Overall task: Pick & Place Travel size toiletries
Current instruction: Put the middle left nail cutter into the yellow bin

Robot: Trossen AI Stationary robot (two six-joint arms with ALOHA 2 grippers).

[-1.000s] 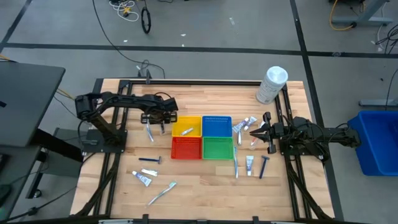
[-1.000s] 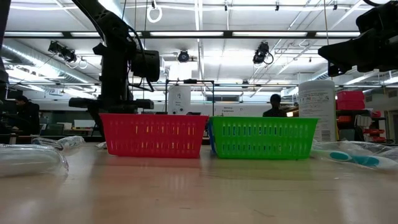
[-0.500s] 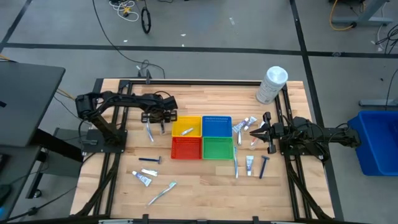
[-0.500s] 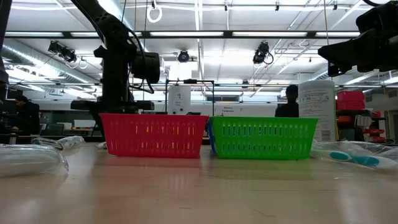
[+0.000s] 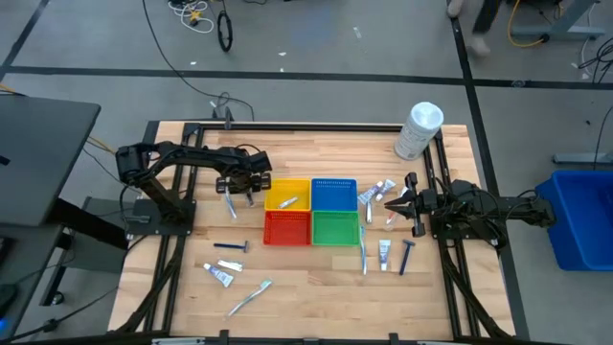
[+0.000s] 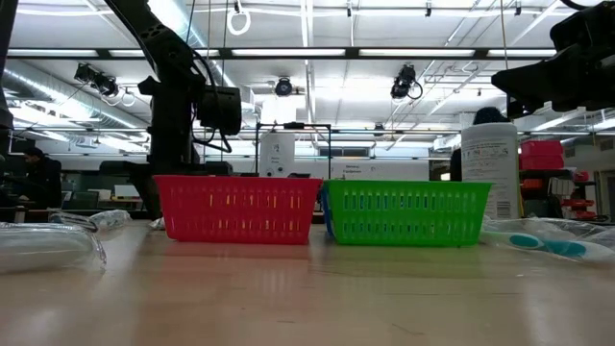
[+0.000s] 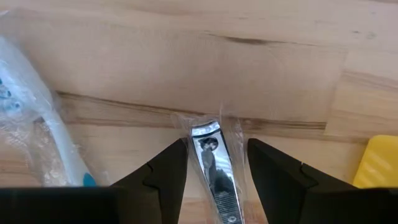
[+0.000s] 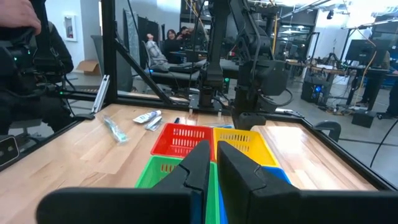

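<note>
The left claw point(image 7: 212, 167) stands open low over the tabletop point(image 7: 186, 62), fingers either side of a silvery nail clipper in a clear wrapper point(image 7: 214, 169), just left of the yellow basket point(image 5: 287, 195). The right claw point(image 5: 391, 204), closed and empty, waits right of the baskets.

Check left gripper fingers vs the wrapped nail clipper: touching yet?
Apart. The left wrist view shows the left gripper open, straddling the wrapped nail clipper, with bare wrapper and wood visible between the metal and each of the fingers.

Grey floor point(image 5: 316, 57) crossed by dark lines fills the top of the high view; cables point(image 5: 196, 14) lie upper left, a blue bin point(image 5: 582, 216) stands far right, strip lights point(image 6: 307, 53) overhead.
</note>
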